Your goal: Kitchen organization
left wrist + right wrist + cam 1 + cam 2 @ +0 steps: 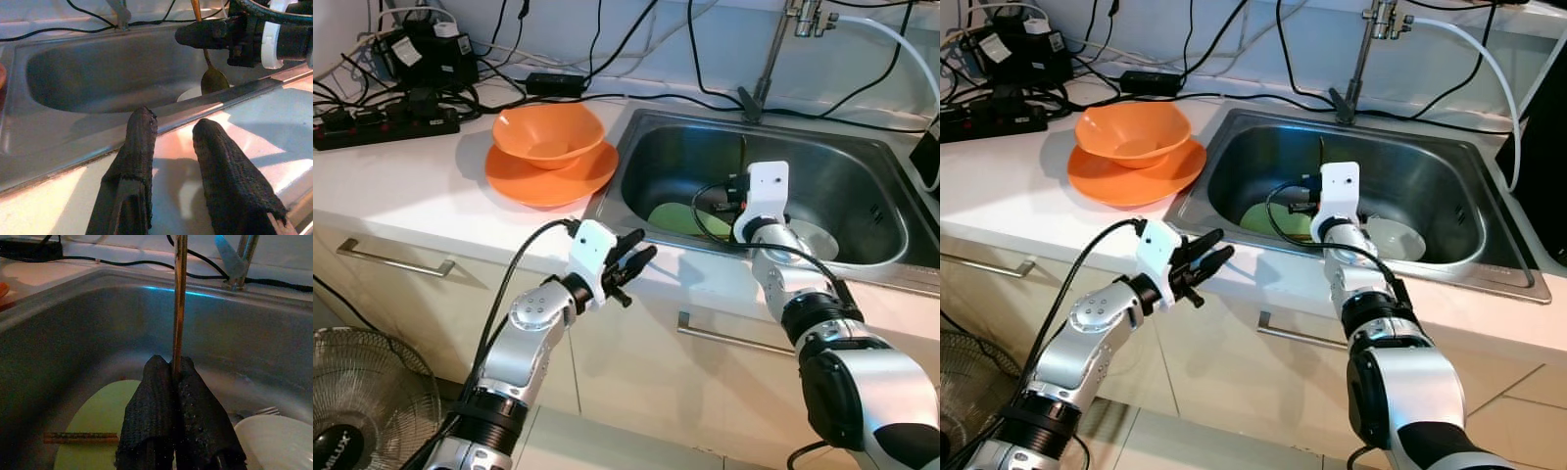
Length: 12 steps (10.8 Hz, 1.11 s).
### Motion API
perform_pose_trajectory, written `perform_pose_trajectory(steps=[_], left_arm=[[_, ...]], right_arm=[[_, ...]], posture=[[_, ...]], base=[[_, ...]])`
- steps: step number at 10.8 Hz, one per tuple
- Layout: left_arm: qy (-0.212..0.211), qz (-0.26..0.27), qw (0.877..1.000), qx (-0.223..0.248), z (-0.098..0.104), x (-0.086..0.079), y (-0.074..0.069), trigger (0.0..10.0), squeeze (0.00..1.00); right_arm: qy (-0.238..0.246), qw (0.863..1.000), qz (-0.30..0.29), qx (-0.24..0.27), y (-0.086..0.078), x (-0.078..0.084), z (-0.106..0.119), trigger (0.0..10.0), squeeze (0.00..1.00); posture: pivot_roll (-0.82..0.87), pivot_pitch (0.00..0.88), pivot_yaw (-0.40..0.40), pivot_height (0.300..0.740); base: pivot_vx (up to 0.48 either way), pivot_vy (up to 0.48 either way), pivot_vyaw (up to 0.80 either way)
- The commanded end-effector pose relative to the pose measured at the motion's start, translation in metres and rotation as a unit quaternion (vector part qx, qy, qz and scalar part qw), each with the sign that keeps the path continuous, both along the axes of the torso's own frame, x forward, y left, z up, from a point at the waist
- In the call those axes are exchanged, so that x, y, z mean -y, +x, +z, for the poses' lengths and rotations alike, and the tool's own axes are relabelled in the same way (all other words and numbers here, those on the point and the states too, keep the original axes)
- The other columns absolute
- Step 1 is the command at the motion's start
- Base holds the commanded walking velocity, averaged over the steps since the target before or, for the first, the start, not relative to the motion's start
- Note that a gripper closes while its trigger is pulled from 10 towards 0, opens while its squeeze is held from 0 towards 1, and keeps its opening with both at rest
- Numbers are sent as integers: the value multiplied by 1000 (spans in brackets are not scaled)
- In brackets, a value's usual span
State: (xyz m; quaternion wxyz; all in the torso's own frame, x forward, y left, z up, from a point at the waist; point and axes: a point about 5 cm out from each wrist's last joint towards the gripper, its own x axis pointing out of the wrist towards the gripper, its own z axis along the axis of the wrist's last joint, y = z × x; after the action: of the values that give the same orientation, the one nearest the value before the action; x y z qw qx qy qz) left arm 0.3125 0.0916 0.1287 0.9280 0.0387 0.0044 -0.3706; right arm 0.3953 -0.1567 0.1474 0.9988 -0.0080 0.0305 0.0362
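Over the steel sink (pixel 862 186), above a green plate (pixel 98 416) and white bowl (pixel 279 440), the right gripper (pixel 173 377) pinches a spoon (pixel 179 298) upright; lifting it straight should clear the rim. Left gripper (pixel 634 260) waits open at the counter edge.

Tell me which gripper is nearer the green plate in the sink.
Right. The right gripper hangs over the sink, well above the green plate, shut on a spoon. The left gripper is outside, over the counter's front edge.
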Motion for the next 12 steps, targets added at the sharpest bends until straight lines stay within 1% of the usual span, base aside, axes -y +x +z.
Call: perform_pose_trajectory(steps=[1, 2, 3, 4, 5, 6, 7, 8, 9, 11, 12], left_arm=[[15, -11, 1000, -15, -7, 1, -4, 10000, 0], [19, -12, 1000, -17, -7, -1, -4, 10000, 0], [21, -13, 1000, -17, -7, 0, -4, 10000, 0], [22, -13, 1000, -17, -7, 0, -3, 10000, 0], [24, -14, 999, -16, -6, 0, -3, 10000, 0], [26, -14, 999, -17, -6, -1, -2, 10000, 0], [26, -15, 999, -17, -6, -1, -2, 10000, 0], [26, -14, 999, -17, -6, 0, -2, 10000, 0], [26, -12, 999, -17, -6, -1, -2, 10000, 0], [24, -2, 1000, -8, -5, -2, -1, 10000, 0], [23, 10, 1000, 4, -2, -2, 1, 10000, 0]], right_arm=[[9, 1000, -4, 2, 3, 1, 7, 10000, 0], [9, 1000, -2, 0, 3, 0, 5, 10000, 216], [9, 1000, -2, -2, 2, -1, 4, 10000, 859], [9, 1000, -2, -3, 2, -1, 3, 10000, 945], [7, 1000, -4, -5, 1, 0, 1, 10000, 890], [5, 1000, -4, -6, 1, 0, 0, 10000, 243], [3, 1000, -4, -7, 1, 0, -1, 10000, 0], [1, 1000, -6, -7, 0, 1, -1, 10000, 0], [-6, 1000, -4, 3, 1, 2, 2, 10000, 0], [-37, 997, 14, 65, 1, -1, 17, 10000, 0], [-56, 992, 41, 108, -2, -7, 24, 10000, 0]], posture=[[208, 5, -34, 740], [206, 2, -28, 740], [207, 1, -27, 740], [207, 0, -26, 740], [207, 0, -24, 740], [207, 1, -23, 740], [206, 2, -23, 740], [207, 5, -23, 740], [204, 8, -23, 740], [193, 14, -22, 740], [187, 21, -24, 740]], base=[[0, 0, 0], [0, 0, 0], [0, 0, 0], [0, 0, 0], [0, 0, 0], [0, 0, 0], [0, 0, 0], [0, 0, 0], [0, 0, 0], [0, 0, 0], [0, 0, 0]])
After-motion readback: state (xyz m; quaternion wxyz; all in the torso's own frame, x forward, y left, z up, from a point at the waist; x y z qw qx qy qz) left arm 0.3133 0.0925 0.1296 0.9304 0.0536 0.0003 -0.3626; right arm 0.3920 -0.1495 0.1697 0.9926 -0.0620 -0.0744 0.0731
